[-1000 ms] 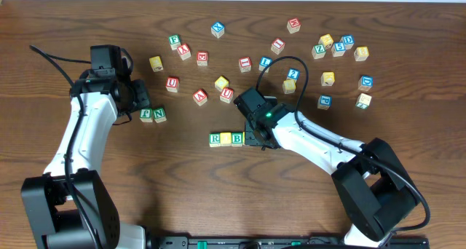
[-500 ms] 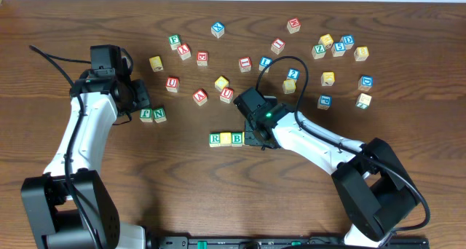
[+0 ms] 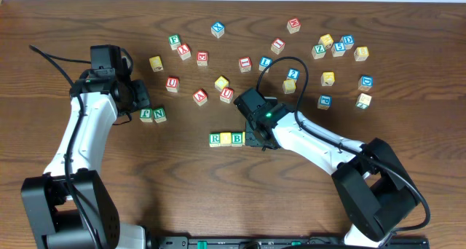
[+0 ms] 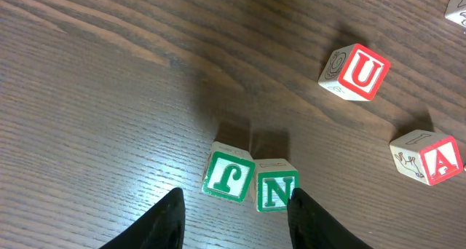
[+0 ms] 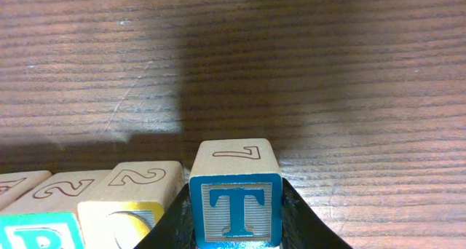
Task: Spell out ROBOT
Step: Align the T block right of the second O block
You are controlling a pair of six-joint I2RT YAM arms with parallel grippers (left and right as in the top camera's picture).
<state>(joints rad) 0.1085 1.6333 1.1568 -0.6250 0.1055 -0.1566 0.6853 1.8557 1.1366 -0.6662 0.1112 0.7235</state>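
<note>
Since the blue-lettered T cube (image 5: 234,198) sits clamped between the right jaws, 1 finger (image 5: 169,223) on each side face, what matters is how it lies against the row. It stands upright with its letter readable, just beside the second yellow-faced cube (image 5: 135,205) at the row's right end and level with it. Whether the 2 touch I cannot tell, since that finger covers the seam. Seen from overhead, the green R cube (image 3: 215,139), the first yellow-faced cube (image 3: 226,138) and the green B cube (image 3: 237,138) run in 1 line parallel to the long edges of the bench (image 3: 182,198), around its middle and nearer the arms' edge than the loose cubes (image 3: 245,62). The last 2 places are hidden under the right wrist (image 3: 256,114). By my reading the word is all but laid, and the next move asks only that the jaws part along the row's axis and lift straight up without nudging the neighbour. The left jaws stand apart and empty over the green J cube (image 4: 228,178) and green N cube (image 4: 275,185) toward the left edge, well apart from the row.
</note>
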